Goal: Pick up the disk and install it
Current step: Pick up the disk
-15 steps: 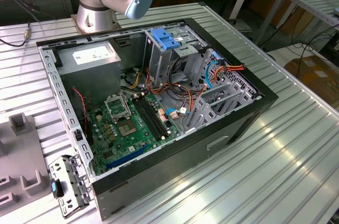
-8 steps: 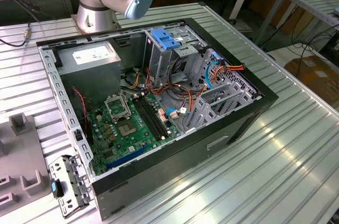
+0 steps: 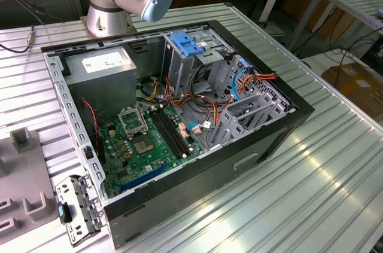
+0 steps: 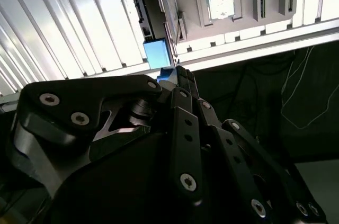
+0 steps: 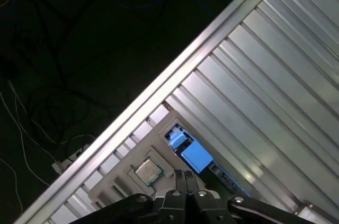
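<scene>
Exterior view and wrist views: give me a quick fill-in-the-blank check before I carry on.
The computer case rests on a ribbed metal ___.
The motherboard inside it is ___.
In the second wrist view, the gripper hovers nearest the disk, whose carrier is ___.
Missing words: table, green, blue.

open computer case (image 3: 197,176) lies on ribbed metal table (image 3: 335,169).

One open black computer tower case (image 3: 239,163), one green motherboard (image 3: 149,145), one grey perforated metal bracket (image 3: 75,208), one ribbed aluminium bench (image 3: 335,163), one blue-framed dark disk (image 5: 196,156) and one square silver processor chip (image 5: 148,171) are counted.
</scene>
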Robot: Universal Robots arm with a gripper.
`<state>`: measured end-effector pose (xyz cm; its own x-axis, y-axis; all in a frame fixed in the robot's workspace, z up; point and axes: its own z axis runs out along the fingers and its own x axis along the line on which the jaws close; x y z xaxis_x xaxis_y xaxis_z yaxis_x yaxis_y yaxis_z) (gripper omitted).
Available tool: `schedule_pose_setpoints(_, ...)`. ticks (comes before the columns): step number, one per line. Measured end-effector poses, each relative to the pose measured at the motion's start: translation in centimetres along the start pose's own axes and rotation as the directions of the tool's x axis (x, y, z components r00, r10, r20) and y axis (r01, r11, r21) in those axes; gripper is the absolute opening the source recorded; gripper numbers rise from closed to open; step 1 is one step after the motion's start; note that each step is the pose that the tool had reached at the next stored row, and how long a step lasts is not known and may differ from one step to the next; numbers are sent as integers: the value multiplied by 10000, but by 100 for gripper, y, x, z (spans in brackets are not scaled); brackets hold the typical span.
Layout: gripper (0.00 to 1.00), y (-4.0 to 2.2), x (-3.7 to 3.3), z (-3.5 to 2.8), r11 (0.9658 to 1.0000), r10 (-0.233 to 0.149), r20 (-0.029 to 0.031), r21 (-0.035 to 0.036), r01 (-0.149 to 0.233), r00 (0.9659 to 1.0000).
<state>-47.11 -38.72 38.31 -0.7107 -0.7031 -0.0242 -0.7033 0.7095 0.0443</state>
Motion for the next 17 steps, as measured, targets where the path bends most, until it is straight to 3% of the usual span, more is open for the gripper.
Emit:
schedule_pose_setpoints(7,11,0,0,0,9959,-905,-39,-23,905,9959)
schedule_pose_setpoints(14,11,0,0,0,9890,-1478,-63,-40,1478,9890)
schedule_pose_setpoints(17,11,0,0,0,9881,-1536,-66,-42,1536,9881)
